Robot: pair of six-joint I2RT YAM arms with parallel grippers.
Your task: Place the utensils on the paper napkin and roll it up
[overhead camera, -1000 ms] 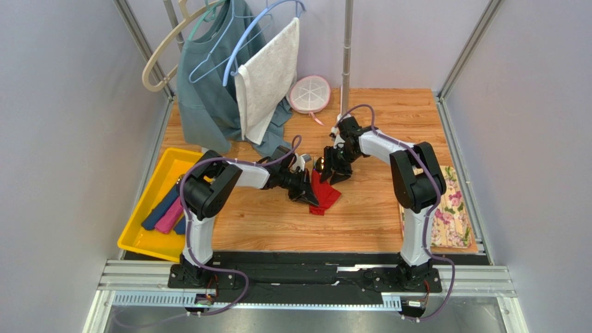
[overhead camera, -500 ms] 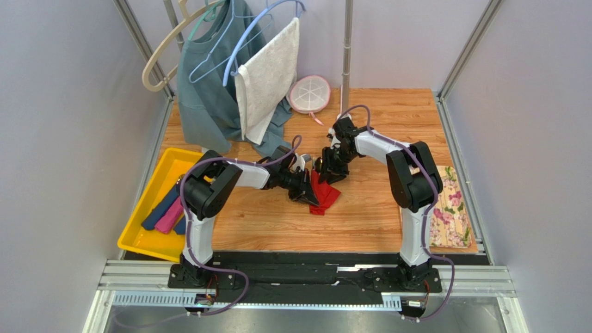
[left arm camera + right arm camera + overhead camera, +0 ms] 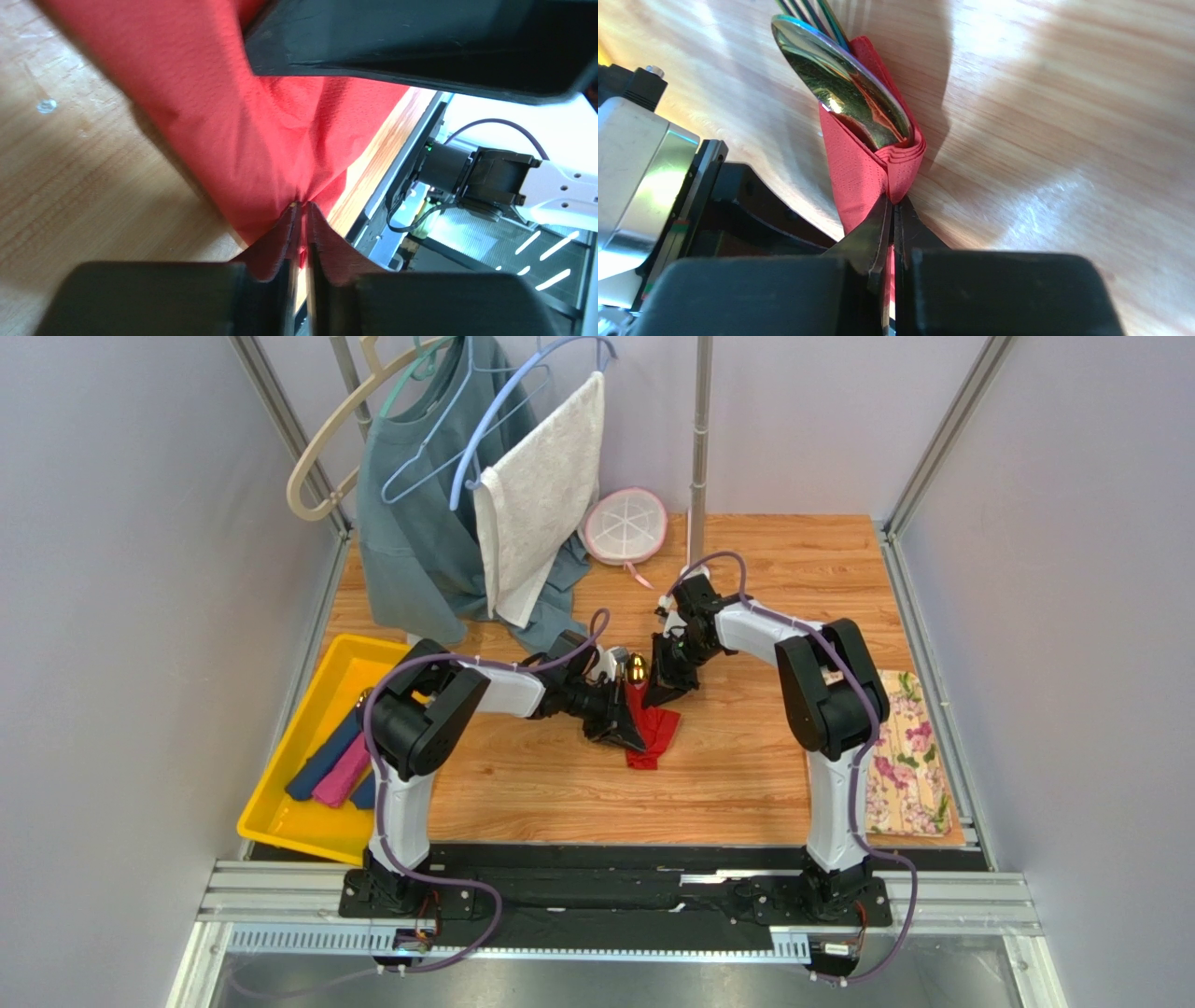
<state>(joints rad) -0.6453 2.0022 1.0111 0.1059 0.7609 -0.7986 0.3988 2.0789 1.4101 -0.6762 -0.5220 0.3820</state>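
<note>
At the far left of the bench (image 3: 561, 791) I have a yellow tray (image 3: 267, 819) with navy and pink fabric rolls (image 3: 330, 756) lying in it. Moving in toward the middle, my left end effector (image 3: 302, 210) is down low over the wood, its fingers drawn nearly together and pinching a gathered pleat of the paper napkin (image 3: 652, 735). The red sheet fans out from that pinch across the boards. The napkin sits at the centre of the bench between the two arms, folded over on itself into a narrow bundle, no longer a flat square. The utensils (image 3: 843, 84) are tucked inside that fold, and the gold spoon head sticks out of its open end with thin tines showing just behind it; I can't see the handles. Next over, my right end effector (image 3: 894, 206) is clamped fully closed on the layered edge of the napkin right below the spoon head, its fingertips touching the paper. At the far right edge a folded floral cloth (image 3: 905, 756) lies flat, well apart from the napkin.
</note>
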